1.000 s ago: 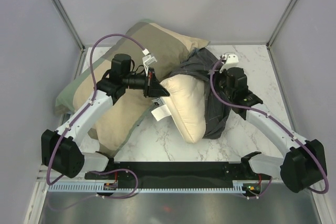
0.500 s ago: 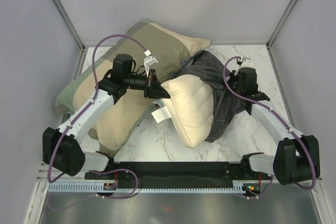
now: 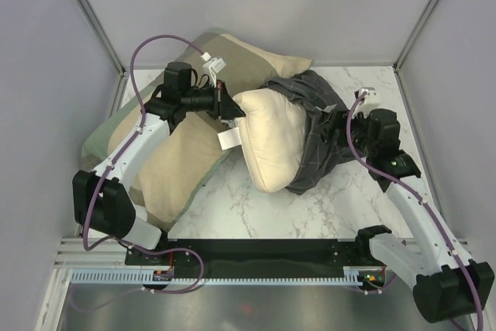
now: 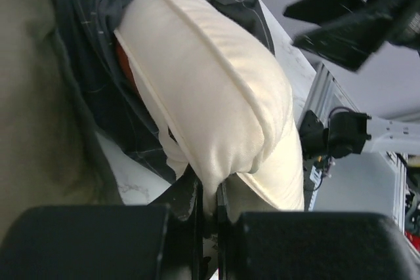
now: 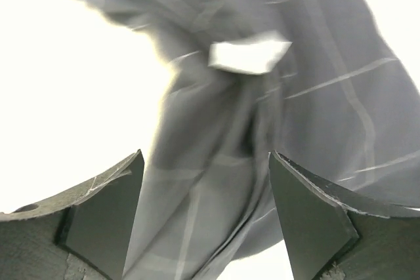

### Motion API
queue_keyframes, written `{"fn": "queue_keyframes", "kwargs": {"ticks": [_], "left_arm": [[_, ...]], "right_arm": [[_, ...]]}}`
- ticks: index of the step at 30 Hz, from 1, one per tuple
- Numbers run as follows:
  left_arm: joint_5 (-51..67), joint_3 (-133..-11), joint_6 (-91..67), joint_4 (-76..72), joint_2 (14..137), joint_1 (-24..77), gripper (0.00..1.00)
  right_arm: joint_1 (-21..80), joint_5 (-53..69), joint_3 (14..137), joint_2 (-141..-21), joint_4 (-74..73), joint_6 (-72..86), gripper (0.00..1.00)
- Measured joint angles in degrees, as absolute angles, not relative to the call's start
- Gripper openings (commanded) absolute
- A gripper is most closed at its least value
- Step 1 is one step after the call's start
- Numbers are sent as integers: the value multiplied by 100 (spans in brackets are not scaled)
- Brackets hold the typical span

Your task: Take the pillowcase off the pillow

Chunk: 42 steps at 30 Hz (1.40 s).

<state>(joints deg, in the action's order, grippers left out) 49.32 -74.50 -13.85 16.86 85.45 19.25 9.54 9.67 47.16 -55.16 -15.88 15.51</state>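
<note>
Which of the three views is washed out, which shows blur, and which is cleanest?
Right wrist view: overexposure whitens the left side, and the pillowcase with its tag is soft. Left wrist view: the right arm is smeared, while the pillow is sharp. Top external view: evenly lit and crisp.

You see the left gripper (image 4: 209, 218) clamped on a corner of the pillow (image 4: 216, 96), with the dark pillowcase (image 4: 92, 63) bunched behind.
</note>
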Motion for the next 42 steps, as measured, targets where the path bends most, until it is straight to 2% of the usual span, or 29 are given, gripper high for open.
{"fn": "queue_keyframes", "kwargs": {"ticks": [5,12,15,17,18,19,21,22,24,25,26,27,32,39,41,42], "left_arm": [[4810,-7365,-1857,1347,8547,1597,2],[4895,-6759,-2381,720,8309,1135,2],[4995,-6740,-2482,578,8305,1100,2],[5039,-6726,-2539,506,8305,1100,2],[5068,-6709,-2563,460,8305,1100,12],[5083,-6700,-2578,436,8305,1098,23],[5100,-6661,-2606,362,8294,1096,46],[5100,-6628,-2622,298,8272,1087,67],[5103,-6602,-2665,231,8215,1068,82],[5096,-6600,-2698,198,8184,1059,83],[5076,-6600,-2714,174,8167,1059,86],[5048,-6600,-2718,174,8158,1061,88],[4676,-6683,-2617,495,8160,1210,89],[3098,-7122,-1927,1406,8123,2150,96],[2705,-7122,-1809,1579,8093,2318,95],[2532,-7122,-1763,1638,8095,2381,85]], "right_arm": [[1601,1424,4246,-5113,-1302,1966,85],[2519,1437,3356,-5413,-1081,2462,85],[2578,1369,3210,-5610,-886,2567,80],[2578,1363,3181,-5763,-663,2596,66],[2580,1374,3168,-5843,-537,2624,62],[2596,1400,3151,-5933,-384,2661,52],[2604,1479,3118,-6119,-141,2720,39],[2609,1520,3098,-6233,-1,2755,23],[2609,1621,3074,-6447,259,2867,10],[2611,1658,3068,-6530,375,2917,2],[2611,1702,3065,-6595,473,2989,0],[2615,1723,3065,-6641,543,3028,0],[2694,1730,3083,-6794,764,3218,0],[2797,1669,3339,-6984,775,3341,0],[2862,1664,3426,-6997,779,3350,0],[2899,1660,3457,-6997,794,3354,0]]}}
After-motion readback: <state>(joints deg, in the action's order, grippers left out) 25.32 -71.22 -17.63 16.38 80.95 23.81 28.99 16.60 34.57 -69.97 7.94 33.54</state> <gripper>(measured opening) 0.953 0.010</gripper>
